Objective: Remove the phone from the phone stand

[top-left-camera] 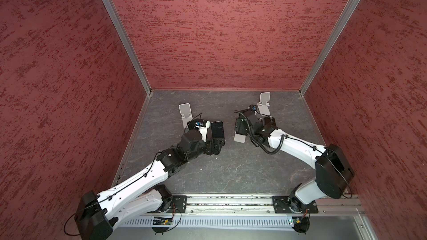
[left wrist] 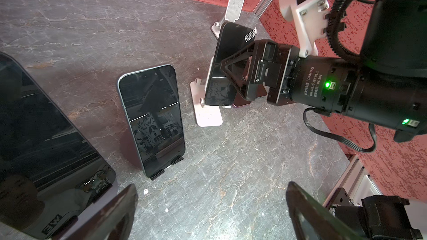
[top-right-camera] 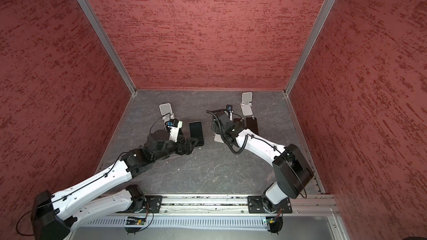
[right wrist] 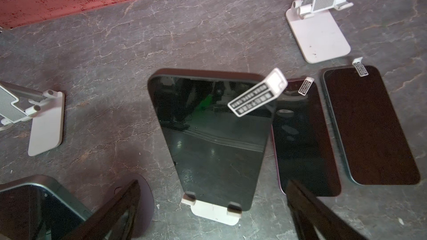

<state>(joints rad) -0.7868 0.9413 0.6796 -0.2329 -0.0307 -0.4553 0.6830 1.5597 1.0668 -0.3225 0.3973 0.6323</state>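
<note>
A dark-screened phone (right wrist: 212, 139) leans in a white phone stand (right wrist: 215, 214) on the grey, veined tabletop (top-left-camera: 231, 172), the right gripper (right wrist: 213, 183) straddling it with jaws spread wide. The left gripper (left wrist: 212, 187), jaws equally wide and empty, hovers near another propped phone (left wrist: 151, 121). Mottled red walls (top-left-camera: 219, 31), joined by aluminium posts (top-left-camera: 120, 31), box in the scene on three sides.
</note>
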